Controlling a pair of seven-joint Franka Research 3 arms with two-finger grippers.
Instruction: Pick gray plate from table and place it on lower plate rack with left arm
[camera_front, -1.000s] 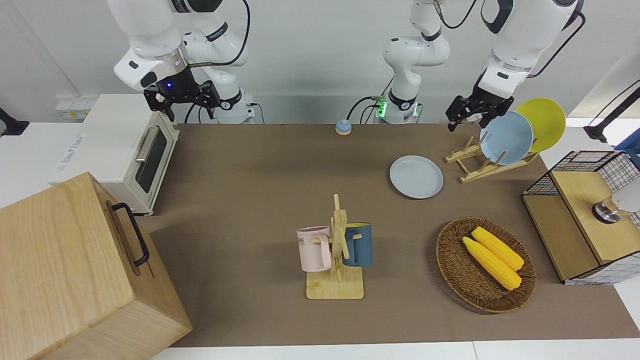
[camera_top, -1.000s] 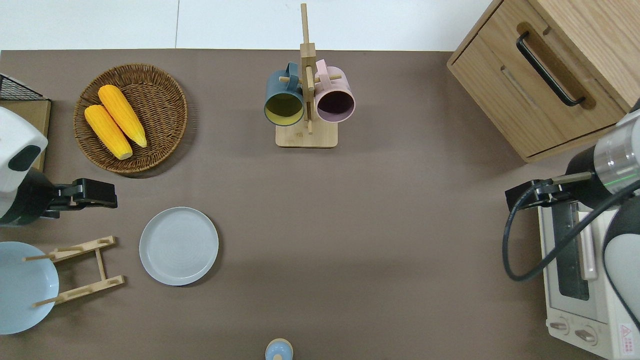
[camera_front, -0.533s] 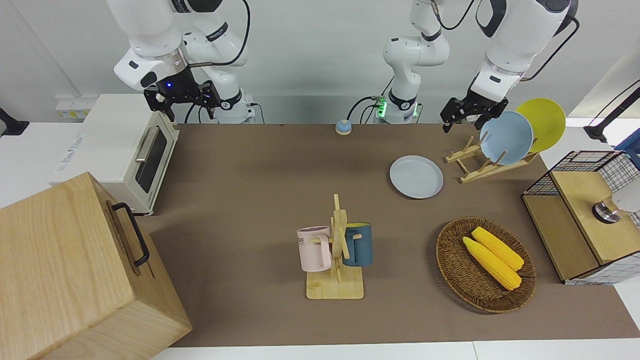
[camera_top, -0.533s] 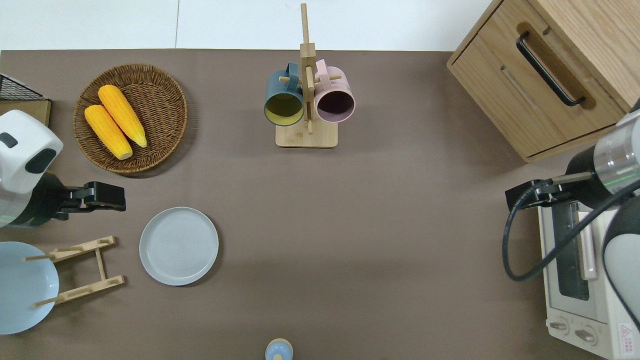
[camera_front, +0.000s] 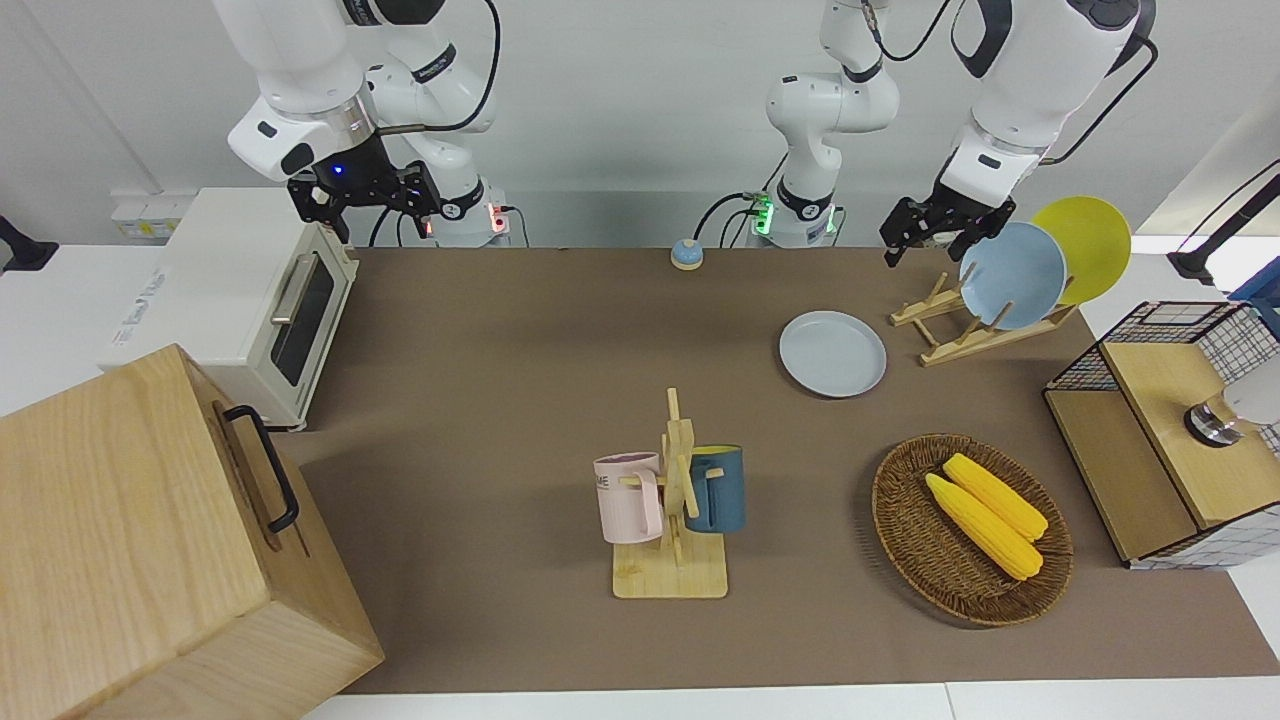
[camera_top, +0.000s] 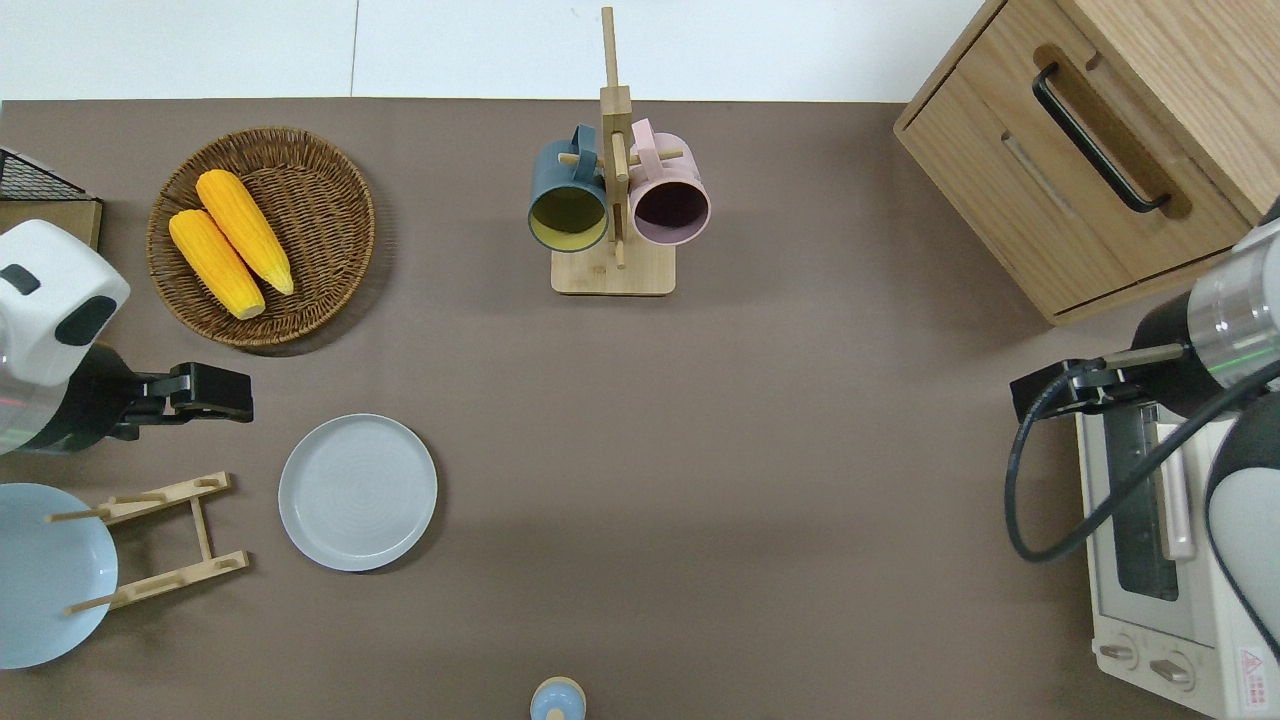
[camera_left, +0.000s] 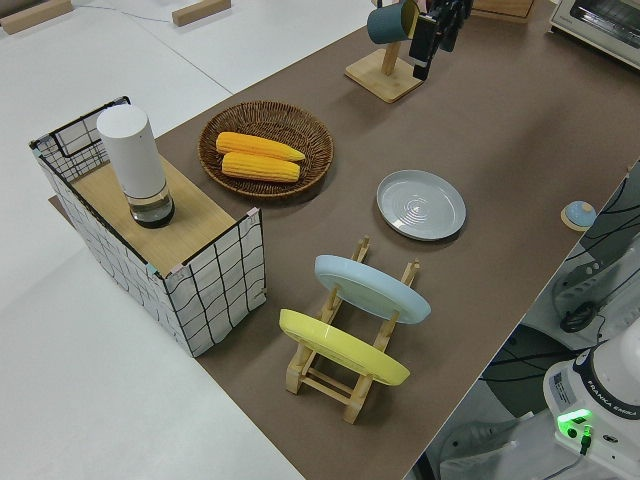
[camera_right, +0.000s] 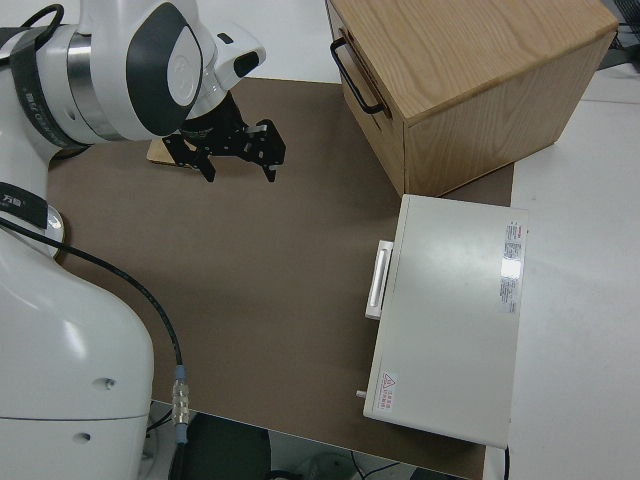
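The gray plate (camera_front: 832, 353) lies flat on the brown table (camera_front: 520, 350), beside the lower plate rack (camera_front: 958, 345), toward the table's middle. It also shows in the overhead view (camera_top: 357, 492) and the left side view (camera_left: 421, 204). The rack (camera_top: 170, 493) holds a sky-blue plate (camera_front: 1012, 275) and a yellow plate (camera_front: 1085, 245) on edge. My left gripper (camera_front: 928, 232) is open and empty, up in the air. In the overhead view my left gripper (camera_top: 215, 392) is over bare table between the basket and the rack. My right gripper (camera_front: 365, 205) is open and parked.
A wicker basket (camera_top: 330, 180) with two corn cobs is farther from the robots than the plate. A mug tree (camera_top: 613, 270) holds a pink and a blue mug. A wooden cabinet (camera_top: 1090, 150), a toaster oven (camera_top: 1160, 560), a wire crate (camera_front: 1170, 330) and a small blue bell (camera_front: 686, 254) stand around the edges.
My left gripper has shifted a little toward the table's middle, most of it in the first half second. The gray plate and the right arm have not moved.
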